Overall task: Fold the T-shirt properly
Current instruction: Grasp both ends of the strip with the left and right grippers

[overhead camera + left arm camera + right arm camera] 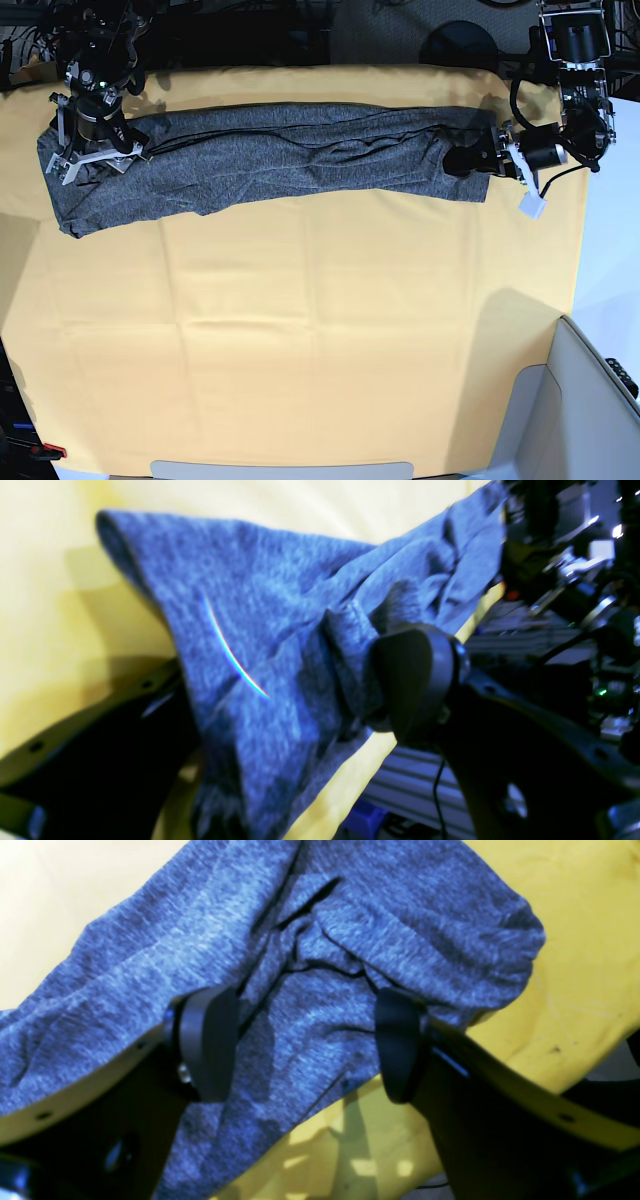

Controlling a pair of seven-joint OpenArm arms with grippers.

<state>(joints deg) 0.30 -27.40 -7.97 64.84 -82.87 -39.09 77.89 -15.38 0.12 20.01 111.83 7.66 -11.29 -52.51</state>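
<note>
The dark grey T-shirt [300,155] lies as a long band across the far part of the yellow cloth [300,330]. My right gripper [88,150] is at the shirt's left end. In the right wrist view it [300,1040] is open, with its pads on either side of bunched fabric [320,940]. My left gripper [478,160] is at the shirt's right end. In the left wrist view it [305,680] stands part open. One pad [415,680] shows, and the shirt [260,605] drapes over and hides the other.
A grey-white corner piece [590,400] stands at the near right. A white tag [530,205] hangs by the left arm. Dark equipment and cables sit behind the far edge [450,40]. A metal rail [415,780] runs beside the cloth's edge.
</note>
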